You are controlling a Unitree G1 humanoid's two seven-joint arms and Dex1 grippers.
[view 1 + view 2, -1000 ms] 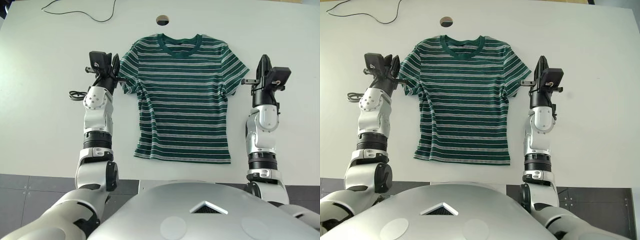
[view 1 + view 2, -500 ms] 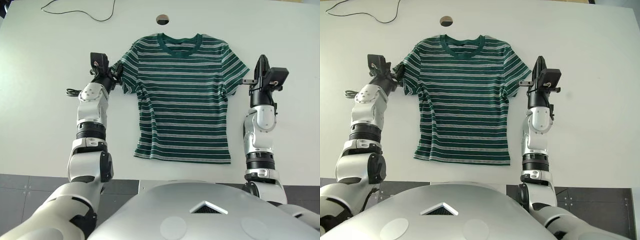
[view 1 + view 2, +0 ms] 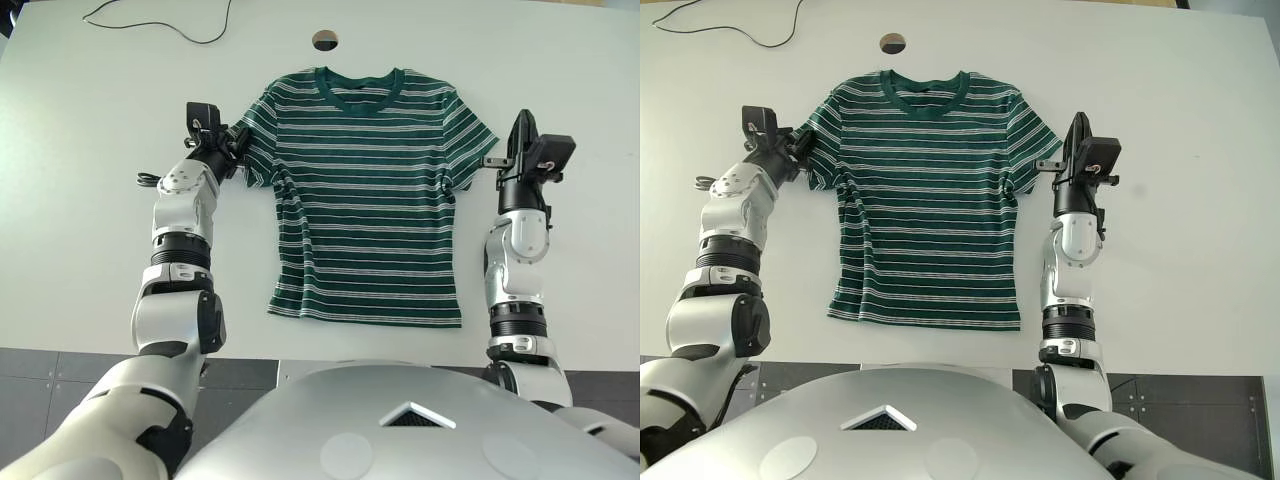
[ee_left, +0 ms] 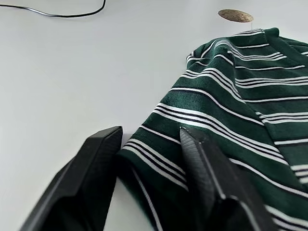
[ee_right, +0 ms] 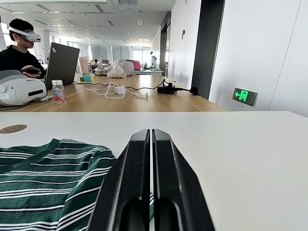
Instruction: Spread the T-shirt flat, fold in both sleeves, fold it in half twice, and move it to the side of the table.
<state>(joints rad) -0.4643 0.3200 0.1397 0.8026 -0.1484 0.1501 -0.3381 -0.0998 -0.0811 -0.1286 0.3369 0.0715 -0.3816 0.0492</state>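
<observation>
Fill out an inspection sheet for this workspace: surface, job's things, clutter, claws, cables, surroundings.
Surface: white table.
Job's things: green striped T-shirt spread flat, collar toward the far edge, both sleeves out, nothing folded yet.
Clutter: round port in the table beyond the collar.
Claws: left claw open, fingers straddling the left sleeve hem; right claw shut, beside the right sleeve.
Cables: black cable on the table's far left.
Surroundings: wooden desk with laptop and bottle.

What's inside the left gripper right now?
The sleeve hem of the T-shirt lies in the open left gripper, on the table. The fabric hides whatever is beneath it.
</observation>
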